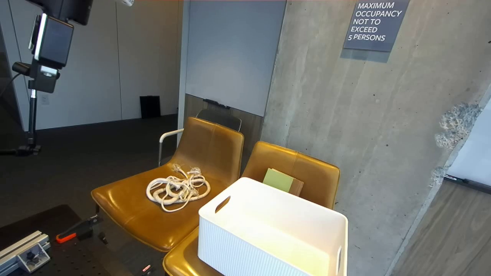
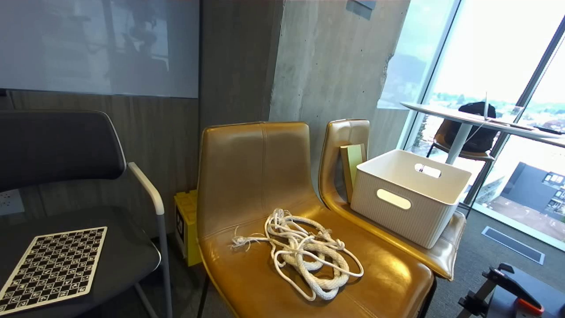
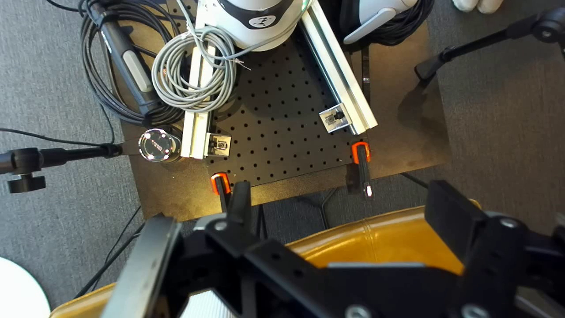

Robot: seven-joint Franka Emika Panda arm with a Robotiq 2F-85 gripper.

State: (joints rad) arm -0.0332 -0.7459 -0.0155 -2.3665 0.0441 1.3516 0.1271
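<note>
Rope [image 2: 303, 260] loosely coiled on the chair [image 2: 265, 287] beside the white box [image 2: 401, 221], between backrest [image 2: 251, 163] and front edge [image 1: 134, 226]. Gripper [image 3: 342, 203] above what looks like the same seat [image 3: 388, 240]; fingers [image 3: 450, 216] spread, gripping nothing. Rope out of wrist view, judged below, toward backrest. Frayed ends [image 2: 239, 241] point at backrest and outer side edge [image 2: 212, 265]; no clear long axis.

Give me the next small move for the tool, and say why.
Probably ease the tool, jaws kept open, toward the rope. Its jaws stand wide with nothing between them, the rope lies uncovered in a loose heap on a chair, and no rope shows in the wrist view, so it seems worth lining up first.
</note>
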